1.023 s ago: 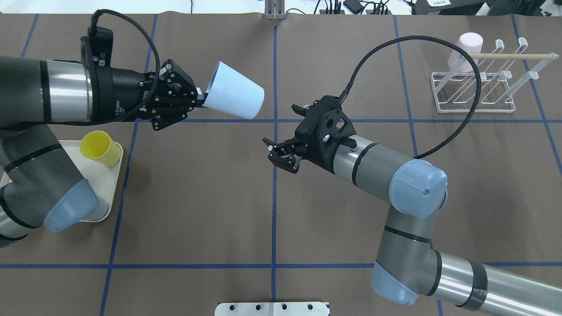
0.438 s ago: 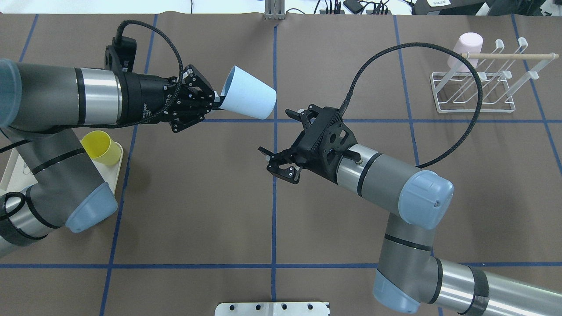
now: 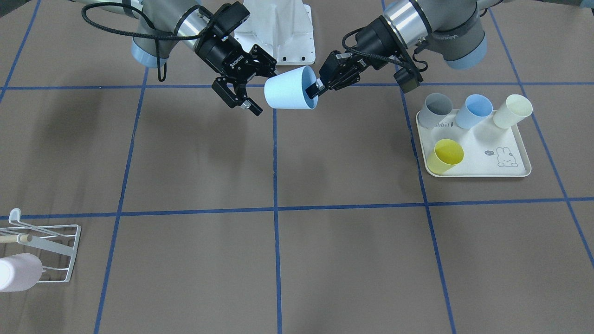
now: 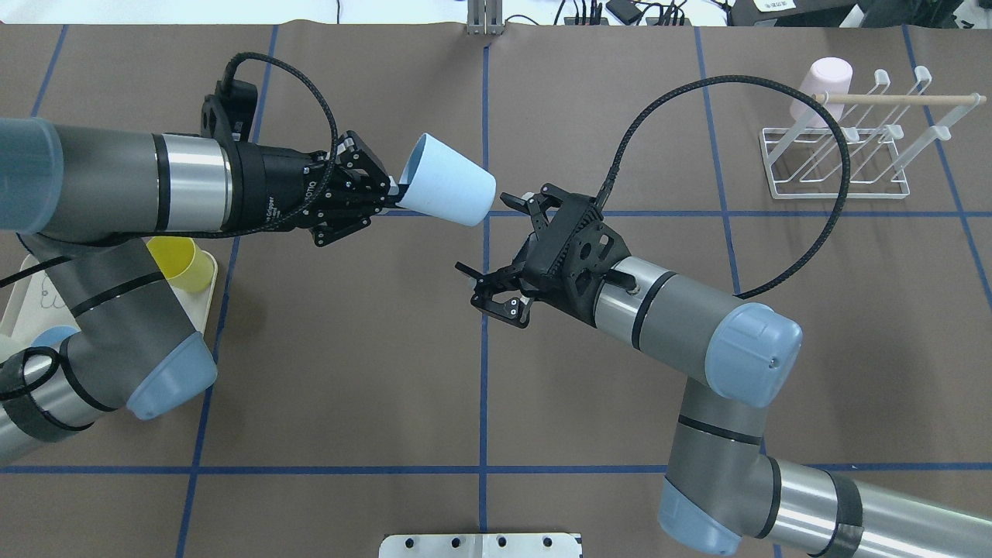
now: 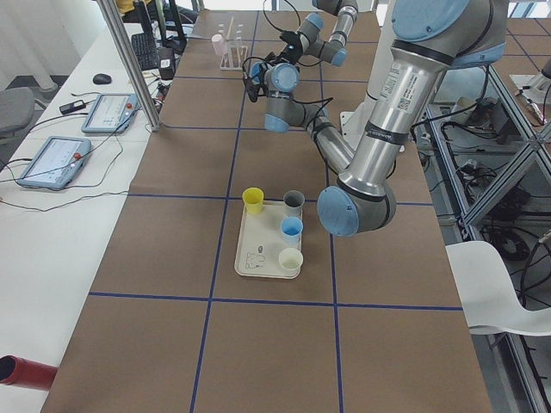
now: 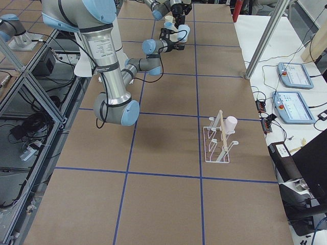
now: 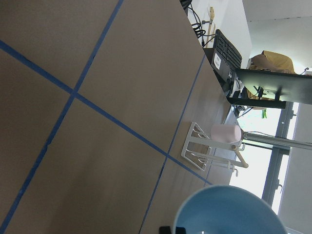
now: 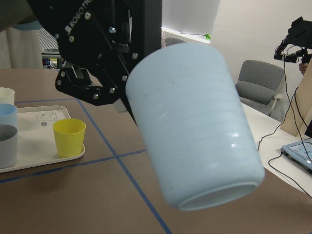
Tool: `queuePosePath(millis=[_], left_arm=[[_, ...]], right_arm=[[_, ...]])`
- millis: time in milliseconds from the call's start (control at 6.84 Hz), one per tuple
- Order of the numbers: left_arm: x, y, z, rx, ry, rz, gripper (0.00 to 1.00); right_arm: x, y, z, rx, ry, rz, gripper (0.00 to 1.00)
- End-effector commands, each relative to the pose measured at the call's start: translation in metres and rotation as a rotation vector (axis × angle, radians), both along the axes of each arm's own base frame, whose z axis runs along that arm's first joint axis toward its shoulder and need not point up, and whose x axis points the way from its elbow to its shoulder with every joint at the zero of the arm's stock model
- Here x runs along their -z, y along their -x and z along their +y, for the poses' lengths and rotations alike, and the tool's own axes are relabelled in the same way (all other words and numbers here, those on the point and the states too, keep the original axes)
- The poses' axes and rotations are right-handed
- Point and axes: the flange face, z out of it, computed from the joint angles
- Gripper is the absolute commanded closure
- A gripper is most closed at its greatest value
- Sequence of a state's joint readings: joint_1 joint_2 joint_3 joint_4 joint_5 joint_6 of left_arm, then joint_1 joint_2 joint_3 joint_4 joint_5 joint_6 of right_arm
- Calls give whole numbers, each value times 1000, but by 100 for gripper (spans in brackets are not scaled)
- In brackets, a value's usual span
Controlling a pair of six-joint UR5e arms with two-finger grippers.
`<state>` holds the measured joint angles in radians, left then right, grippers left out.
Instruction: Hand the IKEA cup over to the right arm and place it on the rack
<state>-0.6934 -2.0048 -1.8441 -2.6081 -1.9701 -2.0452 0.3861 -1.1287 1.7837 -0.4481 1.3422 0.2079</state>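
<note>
Now left gripper (image 4: 390, 194) pinching blue cup (image 4: 449, 190) by rim; cup lying sideways, base pointing right toward right gripper (image 4: 502, 246), its fingers gaping wide, just beside, not touching.

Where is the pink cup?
In the overhead view, the pink cup sits top right, on the white rack, at its left end by the wooden peg.

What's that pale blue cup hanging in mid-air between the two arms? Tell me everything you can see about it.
The light-blue cup is a plain, tapered tumbler with no handle, matte like plastic, and it looks empty. It lies tipped on its side above the table, resting on nothing. The left tool pinches its rim, one finger inside the mouth, so the closed base points toward the open right tool, which is close but not gripping it.
</note>
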Motion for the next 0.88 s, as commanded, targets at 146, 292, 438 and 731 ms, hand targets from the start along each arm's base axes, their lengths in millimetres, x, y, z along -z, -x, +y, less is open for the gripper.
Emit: queuePosePath(millis=[146, 292, 438, 731], left_arm=[[-1, -17, 17, -41, -11, 11, 100], [-3, -23, 22, -31, -5, 12, 100], [-5, -30, 27, -38, 0, 10, 100], [-7, -31, 26, -38, 2, 6, 100]], right_arm=[[1, 1, 0, 0, -6, 2, 1], [2, 0, 1, -2, -13, 5, 1], [2, 0, 1, -2, -13, 5, 1], [-1, 1, 1, -2, -13, 11, 1]])
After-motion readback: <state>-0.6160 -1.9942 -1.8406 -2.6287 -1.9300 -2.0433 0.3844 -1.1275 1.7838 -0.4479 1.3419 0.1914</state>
